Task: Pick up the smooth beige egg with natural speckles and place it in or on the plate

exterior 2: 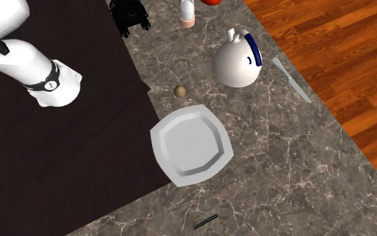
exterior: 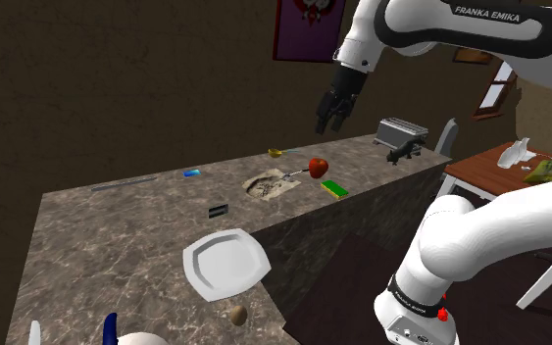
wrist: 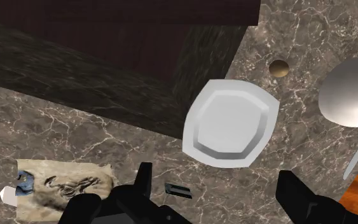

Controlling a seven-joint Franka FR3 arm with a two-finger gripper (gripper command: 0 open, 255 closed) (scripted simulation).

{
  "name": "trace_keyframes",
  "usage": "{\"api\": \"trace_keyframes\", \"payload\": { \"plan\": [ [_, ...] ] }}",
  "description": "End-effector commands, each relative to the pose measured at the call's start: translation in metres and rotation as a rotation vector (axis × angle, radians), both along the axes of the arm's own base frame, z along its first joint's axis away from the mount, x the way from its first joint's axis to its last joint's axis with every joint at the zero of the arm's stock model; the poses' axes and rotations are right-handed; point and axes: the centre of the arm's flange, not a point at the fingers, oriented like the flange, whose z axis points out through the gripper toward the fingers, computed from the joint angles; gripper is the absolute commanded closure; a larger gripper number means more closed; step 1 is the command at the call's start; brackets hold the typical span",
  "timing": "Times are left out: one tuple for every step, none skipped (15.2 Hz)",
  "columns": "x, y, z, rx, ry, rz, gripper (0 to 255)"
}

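In the shoulder view, a dark marbled stone bench [exterior: 97, 225] stretches in from the left. At its near left corner sits a round white pot with a blue handle [exterior: 125, 338]. To the right of the pot, the small beige speckled egg [exterior: 236, 315] lies loose on the bench top, close to the front edge. Just beyond the egg, near it but not touching, lies the shallow white plate with rounded corners [exterior: 226, 263]. Further back and rightward come a small flat black bar [exterior: 218, 210], a tan carved stone slab [exterior: 269, 186], a red apple [exterior: 318, 168] and a green-and-yellow sponge [exterior: 334, 187]. High above these hangs the black gripper [exterior: 330, 123] on the white arm, well apart from both egg and plate. In the wrist view its jaws are released and stand wide apart. A silver toaster [exterior: 401, 128] stands at the bench's far right end. In the second exterior view, the egg [exterior 2: 179, 90] rests near the bench edge, between the plate [exterior 2: 190, 144] and the pot [exterior 2: 237, 64]. A grey knife [exterior 2: 290, 79] lies to the pot's right.
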Motion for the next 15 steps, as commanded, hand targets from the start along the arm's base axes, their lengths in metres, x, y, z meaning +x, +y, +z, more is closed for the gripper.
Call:
{"api": "trace_keyframes", "payload": {
  "plan": [
    [0.000,0.000,0.000,0.000,0.000,0.000,0],
    [0.000,0.009,-0.010,-0.004,0.001,-0.003,0],
    [0.000,0.019,-0.020,-0.008,0.003,-0.006,0],
    [0.000,0.028,-0.030,-0.012,0.004,-0.009,0],
    [0.001,0.037,-0.039,-0.016,0.005,-0.012,0],
    [0.001,0.047,-0.049,-0.020,0.006,-0.015,0],
    [0.001,0.056,-0.059,-0.024,0.008,-0.017,0],
    [0.001,0.065,-0.069,-0.028,0.009,-0.020,0],
    [0.002,0.074,-0.080,-0.033,0.010,-0.023,0],
    [0.002,0.083,-0.090,-0.037,0.012,-0.026,0],
    [0.002,0.092,-0.100,-0.041,0.013,-0.029,0],
    [0.002,0.101,-0.110,-0.045,0.014,-0.032,0],
    [0.003,0.110,-0.120,-0.049,0.015,-0.035,0],
    [0.003,0.119,-0.130,-0.053,0.017,-0.038,0],
    [0.003,0.128,-0.141,-0.057,0.018,-0.041,0]
  ]
}}
